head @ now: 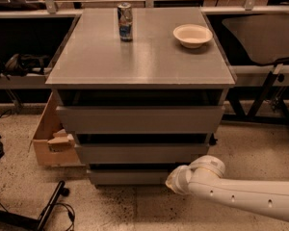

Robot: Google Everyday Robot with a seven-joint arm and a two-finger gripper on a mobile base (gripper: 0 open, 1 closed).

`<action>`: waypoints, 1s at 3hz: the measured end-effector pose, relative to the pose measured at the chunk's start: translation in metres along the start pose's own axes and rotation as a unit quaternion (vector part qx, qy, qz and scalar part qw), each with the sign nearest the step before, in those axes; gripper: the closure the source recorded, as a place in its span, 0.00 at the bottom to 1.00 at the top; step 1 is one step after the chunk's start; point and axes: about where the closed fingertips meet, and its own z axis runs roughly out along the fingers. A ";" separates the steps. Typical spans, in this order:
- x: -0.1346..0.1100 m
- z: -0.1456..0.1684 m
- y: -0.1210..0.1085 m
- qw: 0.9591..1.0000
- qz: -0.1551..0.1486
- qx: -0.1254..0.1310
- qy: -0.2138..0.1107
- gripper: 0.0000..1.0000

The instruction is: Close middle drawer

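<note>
The grey cabinet (139, 57) has three handleless drawer fronts stacked one above another. The middle drawer (139, 153) shows its medium-height flat front, with a dark gap above it; its tray is hidden. The taller top drawer front (139, 119) is above it and the slim bottom drawer front (127, 177) is below it. My gripper (172, 181) is at the end of the white arm (241, 194), which comes in from the lower right. It is low at the right end of the bottom drawer front, just under the middle drawer's right lower corner.
A can (124, 21) and a white bowl (192, 35) stand on the cabinet top. An open cardboard box (50, 138) sits against the cabinet's left side. A dark stand leg and cables (50, 208) lie on the floor at lower left. Table frames stand at the right (269, 81).
</note>
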 end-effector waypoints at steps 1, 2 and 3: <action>0.039 -0.090 0.067 0.990 0.012 -0.038 0.138 1.00; 0.063 -0.167 0.070 0.967 0.099 -0.011 0.235 1.00; 0.110 -0.255 0.059 0.916 0.212 0.062 0.334 0.85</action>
